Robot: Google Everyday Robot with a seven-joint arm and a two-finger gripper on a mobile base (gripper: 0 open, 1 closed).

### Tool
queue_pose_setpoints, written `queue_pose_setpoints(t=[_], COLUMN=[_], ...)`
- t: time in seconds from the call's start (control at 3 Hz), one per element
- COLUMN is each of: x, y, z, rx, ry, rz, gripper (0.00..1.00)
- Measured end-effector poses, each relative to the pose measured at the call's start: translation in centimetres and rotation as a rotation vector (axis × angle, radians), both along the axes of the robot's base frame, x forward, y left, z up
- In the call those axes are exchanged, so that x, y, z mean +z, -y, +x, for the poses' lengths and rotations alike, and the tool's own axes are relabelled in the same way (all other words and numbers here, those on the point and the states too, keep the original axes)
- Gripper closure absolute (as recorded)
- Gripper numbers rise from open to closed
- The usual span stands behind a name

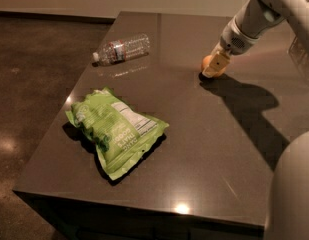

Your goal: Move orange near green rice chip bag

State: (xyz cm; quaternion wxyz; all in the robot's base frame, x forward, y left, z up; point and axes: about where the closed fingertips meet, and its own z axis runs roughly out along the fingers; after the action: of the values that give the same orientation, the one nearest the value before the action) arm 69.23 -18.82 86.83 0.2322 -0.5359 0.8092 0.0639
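Note:
The orange (207,62) rests on the dark table (194,149) at the far right, partly hidden behind my gripper (215,69). The gripper reaches down from the upper right, and its tip is at the orange, a little above the table surface. The green rice chip bag (116,131) lies flat and crinkled at the front left of the table, white label panel facing up. It is well apart from the orange.
A clear plastic water bottle (121,49) lies on its side at the far left of the table. The table's left edge drops to a dark floor (29,84). My white arm (259,19) and body (294,194) fill the right side.

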Motion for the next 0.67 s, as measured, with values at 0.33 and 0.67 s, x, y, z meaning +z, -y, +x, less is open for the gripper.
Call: queue_pose_setpoints(t=[0.33, 0.67], x=[2.1, 4.2], y=[-2.5, -6.3], z=[-1.9, -5.6], rx=[0.069, 0.19], ry=[0.022, 0.043], rz=[0.048, 0.091], gripper=[0.93, 1.0])
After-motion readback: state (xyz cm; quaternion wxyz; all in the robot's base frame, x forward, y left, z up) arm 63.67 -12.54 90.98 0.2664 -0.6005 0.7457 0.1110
